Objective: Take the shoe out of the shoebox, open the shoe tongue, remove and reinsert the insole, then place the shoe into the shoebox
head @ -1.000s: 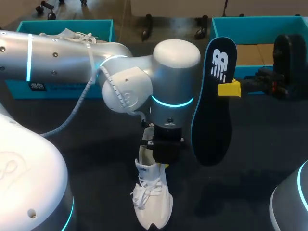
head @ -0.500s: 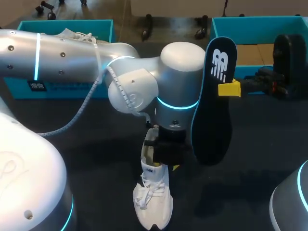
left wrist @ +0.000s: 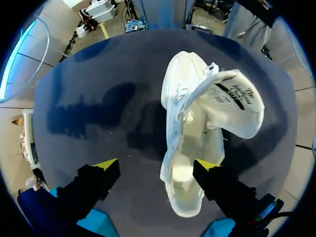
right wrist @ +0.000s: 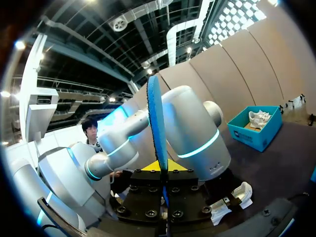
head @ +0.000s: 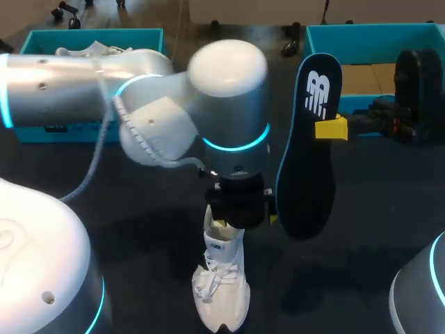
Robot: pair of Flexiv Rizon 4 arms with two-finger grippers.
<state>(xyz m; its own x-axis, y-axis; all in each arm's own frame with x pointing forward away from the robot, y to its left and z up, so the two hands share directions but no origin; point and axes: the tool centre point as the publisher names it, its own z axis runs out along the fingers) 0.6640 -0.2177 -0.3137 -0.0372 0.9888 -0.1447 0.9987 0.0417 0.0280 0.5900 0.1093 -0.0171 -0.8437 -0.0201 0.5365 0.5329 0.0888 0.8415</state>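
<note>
A white shoe (head: 221,292) lies on the dark table, toe toward the front edge. In the left wrist view the shoe (left wrist: 190,148) shows its tongue (left wrist: 237,106) folded up and out and its inside bare. My left gripper (head: 241,209) hangs over the heel end. Seen from that wrist, the left gripper (left wrist: 157,165) is open, with one fingertip (left wrist: 207,165) beside the heel and nothing held. My right gripper (head: 331,129) is shut on the black insole (head: 309,167), which stands upright in the air to the right of the shoe. The right wrist view shows the insole (right wrist: 155,123) edge-on in the right gripper (right wrist: 162,168).
A teal shoebox (head: 42,42) at the back left holds another white shoe (head: 94,49). A second teal box (head: 368,31) stands at the back right, behind my right arm. The bulky left arm fills the middle of the table.
My left gripper has opened and let go of the shoe at its heel end. The left arm's wrist has turned and lifted a little. The right arm and insole have not moved.
</note>
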